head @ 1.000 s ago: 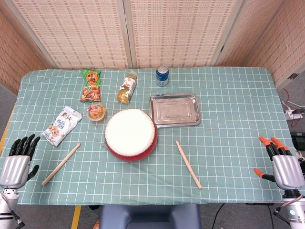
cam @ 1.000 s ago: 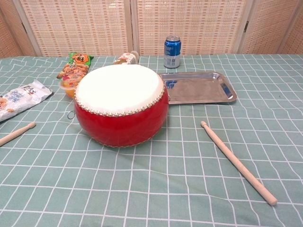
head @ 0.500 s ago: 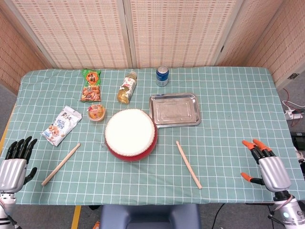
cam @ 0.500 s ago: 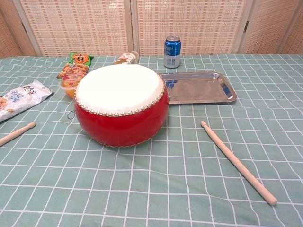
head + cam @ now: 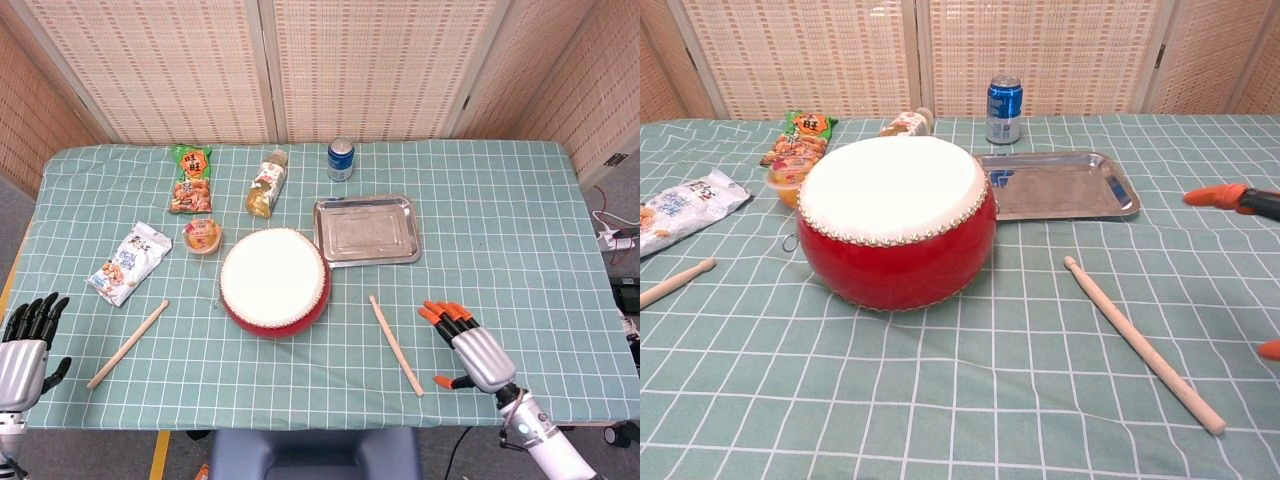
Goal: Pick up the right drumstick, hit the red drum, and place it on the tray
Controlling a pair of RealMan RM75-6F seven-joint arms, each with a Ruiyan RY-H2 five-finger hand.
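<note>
Leftward across the near edge, the right hand (image 5: pixel 470 352) had swung in, fingers spread and empty, just right of the right drumstick (image 5: pixel 396 344). That stick lay near-right of the red drum (image 5: pixel 274 281), probably light, stiff, best grasped mid-shaft. Farther off sat the tray (image 5: pixel 366 229).

Lighting: bright, even, from overhead; shadows soft and short, darkest under the drum (image 5: pixel 895 225). Glare: mild sheen on the tray (image 5: pixel 366 229). Focus: sharp in both views, except the moving right hand, blurred in the chest view.
</note>
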